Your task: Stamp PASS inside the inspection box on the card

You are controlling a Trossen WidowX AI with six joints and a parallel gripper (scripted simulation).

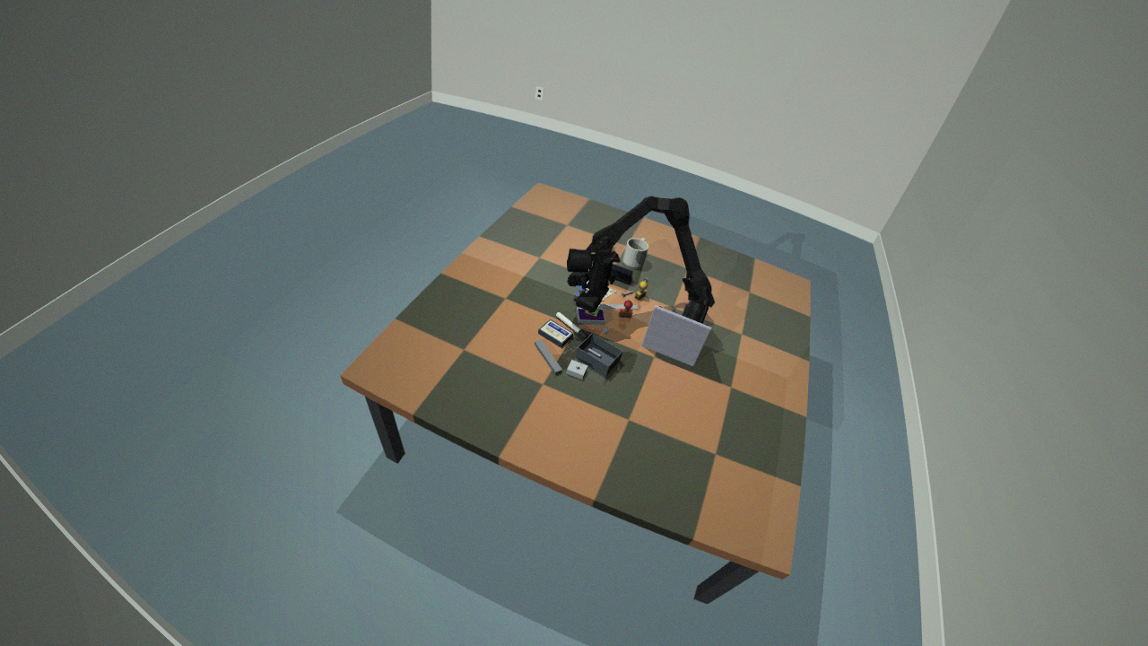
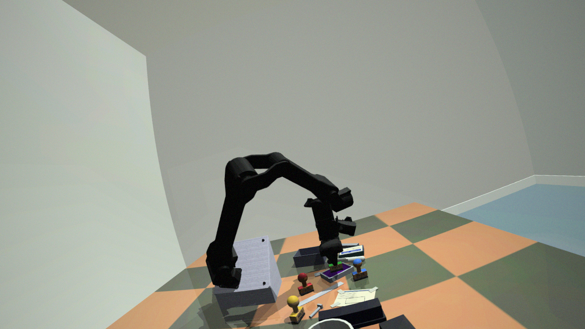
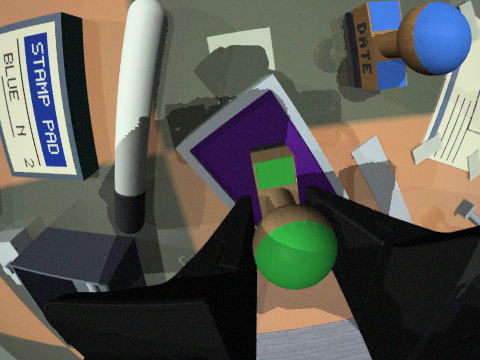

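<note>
My gripper (image 1: 589, 308) (image 2: 334, 262) (image 3: 278, 200) is shut on the green-topped stamp (image 2: 335, 267) (image 3: 296, 255), with the fingers on either side of its handle. Its lettering is not readable here. The stamp's block is over the open purple ink pad (image 1: 591, 315) (image 2: 333, 275) (image 3: 230, 145), inside its rim as seen in the wrist view. Whether its face touches the ink is hidden. The card (image 2: 369, 295) (image 3: 450, 130) is taped down beyond the pad; its box outline shows no visible print in the exterior view.
The blue DATE stamp (image 2: 359, 274) (image 3: 435, 40) stands close beside the pad. Red (image 2: 305, 288) and yellow stamps stand nearby. A white marker (image 3: 137, 100), a stamp pad tin (image 3: 45, 100) and a dark open tray (image 1: 600, 354) lie around it. A mug (image 1: 635, 253) and a grey block (image 1: 676, 336) stand farther off.
</note>
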